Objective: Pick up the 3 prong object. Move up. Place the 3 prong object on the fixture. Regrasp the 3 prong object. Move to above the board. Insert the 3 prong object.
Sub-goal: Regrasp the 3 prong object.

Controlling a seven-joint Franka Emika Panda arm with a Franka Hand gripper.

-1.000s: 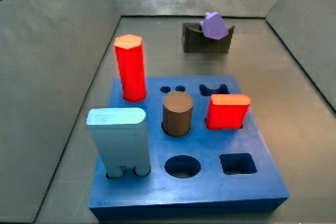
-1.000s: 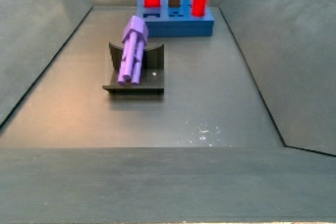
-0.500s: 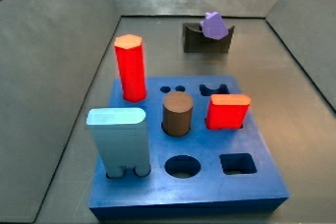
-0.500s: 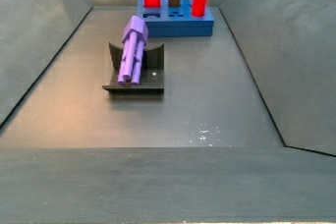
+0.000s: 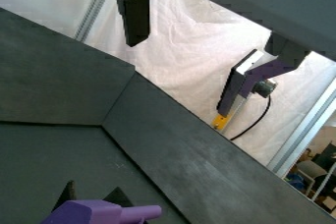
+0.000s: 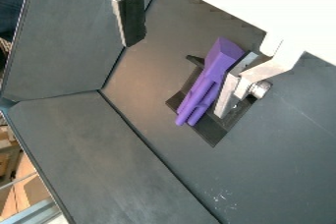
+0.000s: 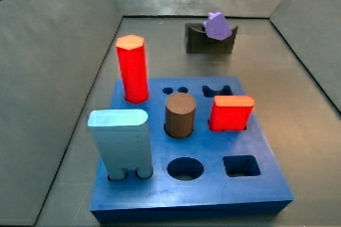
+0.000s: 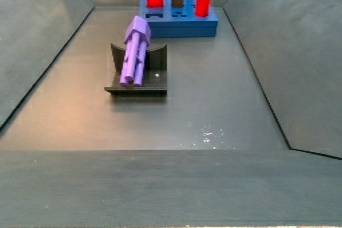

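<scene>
Meanwhile, the 3 prong object (image 8: 135, 46) lies cradled on the fixture (image 8: 136, 76), its light purple body leaning up across the dark bracket in the upper left of a side view; in both side views it rests there alone, nothing gripping it. Seen from the opposite end, the same peg (image 7: 216, 23) pokes above the notched block (image 7: 209, 38) at the top centre of the frame, against the far wall of the grey bin (image 7: 80, 82).

Nearer that camera sits the board (image 7: 194, 196), a thick blue slab carrying a tall red post (image 7: 132, 69), a brown cylinder (image 7: 180, 116), a red block (image 7: 230, 113) and a pale blue block (image 7: 120, 141), with a round hole (image 7: 185, 169) and a square hole (image 7: 240, 166) open along its front edge. Board and fixture stand well apart.

The gripper (image 6: 197, 27) appears only in the wrist views, raised above the bin floor with its jaws spread wide and nothing between them. One finger (image 6: 132, 17) shows its dark pad plainly; the opposite finger (image 6: 250, 79) is a silver plate that overlaps the purple peg (image 6: 206, 82) in the picture, though the peg appears to lie below it on the bracket (image 6: 231, 120) rather than in its grasp. In a wrist view the peg's end (image 5: 100, 211) just edges into the lower left corner.
</scene>
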